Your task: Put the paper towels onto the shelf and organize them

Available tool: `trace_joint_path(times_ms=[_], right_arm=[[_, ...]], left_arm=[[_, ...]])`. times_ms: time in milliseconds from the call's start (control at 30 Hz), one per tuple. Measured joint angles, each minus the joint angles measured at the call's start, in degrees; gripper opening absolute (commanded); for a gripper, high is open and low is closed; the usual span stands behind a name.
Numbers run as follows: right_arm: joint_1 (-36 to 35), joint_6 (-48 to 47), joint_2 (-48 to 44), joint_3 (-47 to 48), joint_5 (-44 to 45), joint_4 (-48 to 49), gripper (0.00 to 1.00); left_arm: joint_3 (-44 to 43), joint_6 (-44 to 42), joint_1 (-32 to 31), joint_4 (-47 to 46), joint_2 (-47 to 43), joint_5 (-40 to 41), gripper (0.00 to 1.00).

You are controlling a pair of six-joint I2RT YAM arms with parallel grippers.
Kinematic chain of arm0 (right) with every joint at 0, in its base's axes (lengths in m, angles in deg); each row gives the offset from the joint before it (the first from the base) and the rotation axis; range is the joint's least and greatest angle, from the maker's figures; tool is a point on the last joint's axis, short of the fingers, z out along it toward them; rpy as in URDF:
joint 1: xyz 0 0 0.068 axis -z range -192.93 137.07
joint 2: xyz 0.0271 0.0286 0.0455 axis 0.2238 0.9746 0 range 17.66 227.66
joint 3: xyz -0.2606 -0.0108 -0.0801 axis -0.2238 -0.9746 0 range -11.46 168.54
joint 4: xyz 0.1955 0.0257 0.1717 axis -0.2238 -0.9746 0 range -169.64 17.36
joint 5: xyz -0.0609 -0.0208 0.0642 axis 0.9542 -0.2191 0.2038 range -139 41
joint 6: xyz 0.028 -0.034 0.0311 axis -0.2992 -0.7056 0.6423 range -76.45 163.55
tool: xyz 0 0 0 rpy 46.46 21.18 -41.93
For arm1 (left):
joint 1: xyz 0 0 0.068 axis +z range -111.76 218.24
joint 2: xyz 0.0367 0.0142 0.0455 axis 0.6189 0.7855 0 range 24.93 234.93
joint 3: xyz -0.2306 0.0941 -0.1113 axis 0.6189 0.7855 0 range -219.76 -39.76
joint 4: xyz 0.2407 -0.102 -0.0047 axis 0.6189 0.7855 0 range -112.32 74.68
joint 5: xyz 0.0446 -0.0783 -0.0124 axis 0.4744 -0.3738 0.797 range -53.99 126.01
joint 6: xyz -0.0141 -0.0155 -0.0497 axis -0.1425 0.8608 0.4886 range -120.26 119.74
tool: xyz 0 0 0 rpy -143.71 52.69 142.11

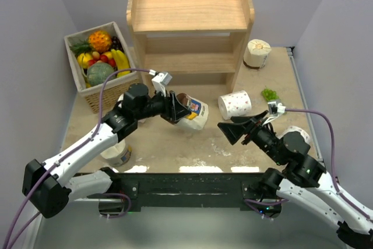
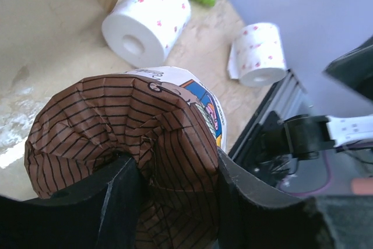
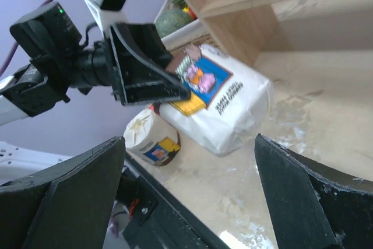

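Gripping the brown end of a cream-wrapped paper towel roll (image 1: 197, 116), my left gripper (image 1: 175, 109) is clamped tight, the shelf (image 1: 186, 13) standing at twelve o'clock of it. My right gripper (image 1: 230, 129) is spread wide, holding nothing, at the roll's four o'clock.

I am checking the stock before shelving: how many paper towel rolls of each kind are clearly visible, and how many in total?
Cream rolls: 3
White dotted rolls: 2
Total: 5 clearly seen; a white patch behind the left arm may be a sixth.
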Motion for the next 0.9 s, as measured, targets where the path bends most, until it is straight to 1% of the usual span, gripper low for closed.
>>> trace_joint_path(times_ms=[67,200,400,767,900], right_arm=[[0.0,1.7,-0.3,-1.8,-1.3,1.2,0.93],[0.0,5.1,-1.1,-4.6,-2.8,3.9,0.91],[0.0,9.1,-0.9,-6.9,-4.0,9.3,0.91],[0.0,11.0,6.3,-7.2,-6.8,18.8,0.87],[0.0,11.5,8.4,-7.2,-7.2,20.9,0.85]], left_arm=[[0.9,3.0,1.2,-2.4,-1.4,-2.3,0.50],[1.1,7.4,1.4,-6.5,-3.2,-5.6,0.52],[3.0,12.8,1.4,-14.1,-5.7,-8.5,0.53],[7.1,19.3,1.4,-23.9,-6.4,-12.0,0.54],[7.8,20.5,1.4,-25.7,-6.6,-12.6,0.54]])
